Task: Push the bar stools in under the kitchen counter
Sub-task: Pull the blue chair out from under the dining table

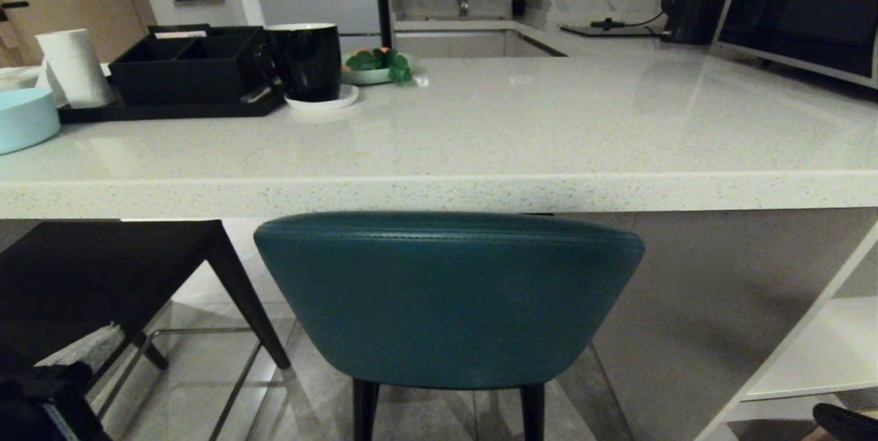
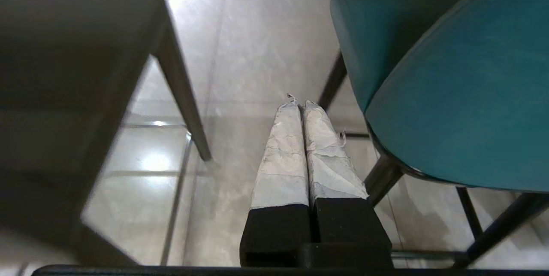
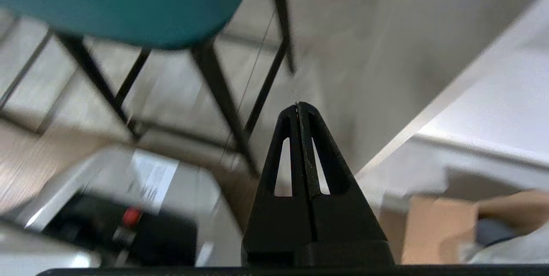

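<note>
The teal bar stool (image 1: 446,297) stands straight ahead, its curved back just below the thick edge of the pale speckled kitchen counter (image 1: 439,191). To its left is the dark grey stool (image 1: 89,276), its square seat partly under the counter. My left gripper (image 2: 299,105), fingers wrapped in white tape, is shut and empty; it hangs over the floor between the dark stool (image 2: 64,95) and the teal stool (image 2: 450,83), touching neither. My right gripper (image 3: 299,105) is shut and empty, low beside the teal stool (image 3: 124,1) and its black legs.
On the counter stand a black tray with boxes (image 1: 185,67), a black mug (image 1: 306,60), a paper roll (image 1: 74,67), a pale blue tin (image 1: 24,118) and a small plate (image 1: 374,67). A white shelf unit (image 1: 816,352) stands at the right. A cardboard box (image 3: 437,228) lies low at the right.
</note>
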Controlling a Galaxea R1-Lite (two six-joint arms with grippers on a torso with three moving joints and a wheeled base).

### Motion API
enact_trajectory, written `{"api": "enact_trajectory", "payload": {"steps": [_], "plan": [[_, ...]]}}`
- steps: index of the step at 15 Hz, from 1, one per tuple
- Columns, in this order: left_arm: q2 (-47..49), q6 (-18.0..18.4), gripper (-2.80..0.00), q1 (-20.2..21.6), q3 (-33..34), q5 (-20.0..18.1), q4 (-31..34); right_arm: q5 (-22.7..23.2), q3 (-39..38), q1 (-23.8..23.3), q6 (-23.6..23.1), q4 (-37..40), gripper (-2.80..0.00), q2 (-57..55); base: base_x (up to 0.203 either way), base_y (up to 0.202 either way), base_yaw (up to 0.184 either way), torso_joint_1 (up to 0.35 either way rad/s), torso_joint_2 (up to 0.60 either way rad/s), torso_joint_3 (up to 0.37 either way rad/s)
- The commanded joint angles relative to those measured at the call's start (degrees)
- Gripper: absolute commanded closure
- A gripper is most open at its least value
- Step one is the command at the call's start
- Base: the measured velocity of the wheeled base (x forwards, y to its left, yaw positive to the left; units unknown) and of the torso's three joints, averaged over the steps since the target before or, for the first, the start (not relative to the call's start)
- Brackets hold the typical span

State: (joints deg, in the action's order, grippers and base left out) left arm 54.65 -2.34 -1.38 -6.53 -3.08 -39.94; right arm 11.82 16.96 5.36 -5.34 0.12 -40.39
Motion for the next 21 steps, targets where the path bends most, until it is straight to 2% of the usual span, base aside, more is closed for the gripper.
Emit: {"api": "enact_trajectory", "payload": {"steps": [1,5,10,11,13,17,19,21], "plan": [[11.4,0.0,0.0,-1.2,0.7,0.0,-4.2,0.1,-0.1,2.5,0.7,-0.1,0.0,-7.0,0.0,0.0,0.0,0.0,0.0,0.0],[28.0,0.0,0.0,-2.6,1.2,0.1,-17.4,-0.1,0.0,10.5,4.8,-3.2,0.0,-18.1,0.0,0.0,0.0,0.0,0.0,0.0],[48.4,0.2,0.0,-4.3,1.6,3.0,-41.0,-4.4,-0.4,13.2,8.3,-22.0,0.0,-35.8,0.0,0.0,0.0,0.0,0.0,0.0],[52.4,0.3,0.0,-4.6,1.3,3.8,-43.9,-5.9,-0.5,13.6,8.8,-25.8,0.0,-39.7,0.0,0.0,0.0,0.0,0.0,0.0],[57.8,1.2,0.0,-5.2,-1.7,5.8,-46.8,-9.0,-0.6,14.5,10.0,-32.8,0.0,-47.2,0.0,0.0,0.0,0.0,0.0,0.0],[60.3,1.7,0.0,-5.6,-11.7,8.6,-47.7,-14.3,0.1,15.1,13.4,-47.1,0.0,-60.8,0.0,0.0,0.0,0.0,0.0,0.0],[62.8,1.6,0.0,-5.9,-16.0,11.0,-47.7,-17.3,2.3,15.1,16.0,-51.1,0.0,-66.1,0.0,0.0,0.0,0.0,0.0,0.0],[63.8,1.5,0.0,-6.5,-18.7,13.1,-47.7,-19.1,6.1,14.6,20.4,-52.4,0.0,-68.1,0.0,0.0,0.0,0.0,0.0,0.0]]}}
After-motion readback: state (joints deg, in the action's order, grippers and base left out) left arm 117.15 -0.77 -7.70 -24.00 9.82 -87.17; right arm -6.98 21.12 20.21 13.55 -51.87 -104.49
